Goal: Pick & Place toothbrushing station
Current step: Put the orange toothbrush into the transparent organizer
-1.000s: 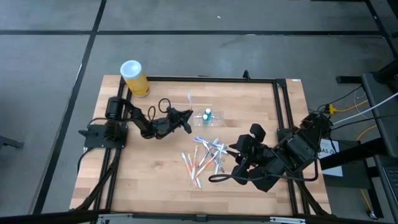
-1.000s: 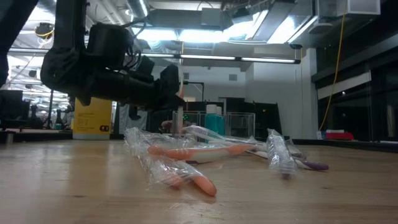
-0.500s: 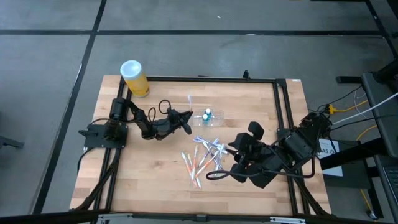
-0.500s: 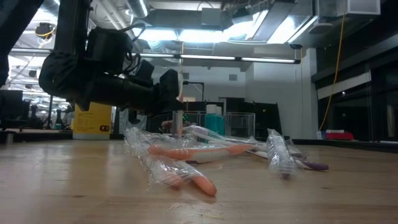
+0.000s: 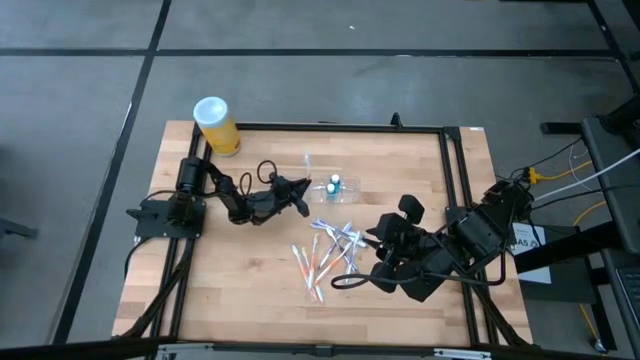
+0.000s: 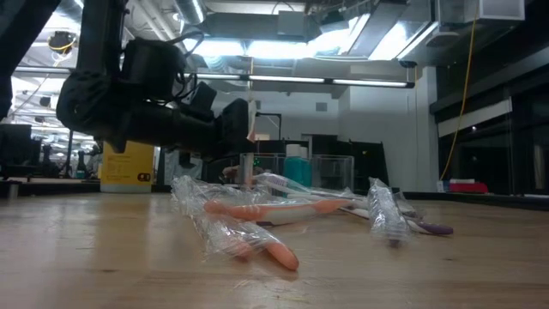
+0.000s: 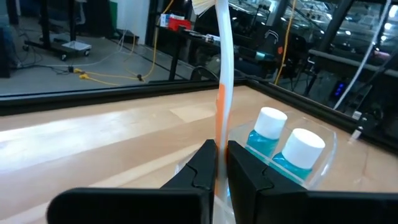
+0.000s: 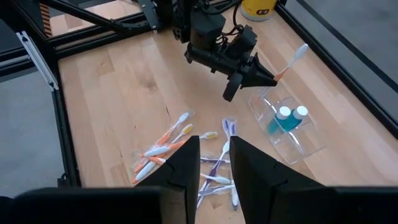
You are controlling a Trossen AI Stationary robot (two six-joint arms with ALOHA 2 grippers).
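The toothbrushing station [image 7: 311,163], a clear plastic holder with two white-capped blue bottles in it, stands on its base on the wood table, far of the middle [image 5: 336,186] [image 8: 287,124]. My left gripper [image 5: 306,186] [image 7: 217,160] hovers just left of it, shut on a white and orange toothbrush [image 7: 222,74] [image 8: 291,61]. My right gripper [image 8: 214,163] hangs high over the table's right half [image 5: 395,255], open, with nothing between its fingers. My left gripper pinches the toothbrush's handle [image 7: 220,127] between its two fingers [image 7: 200,169], on the orange stretch. The fingers lie about level, coming from the table's left. The brush sticks out past the fingertips, bristle head [image 7: 204,6] uppermost, lifted clear of the table and beside the station.
Several wrapped toothbrushes [image 5: 328,255] [image 6: 249,219] lie scattered near the table's middle, toward the near edge. A yellow cylinder with a white lid [image 5: 214,124] stands at the far left corner. A black frame [image 5: 450,170] runs along the table's edges.
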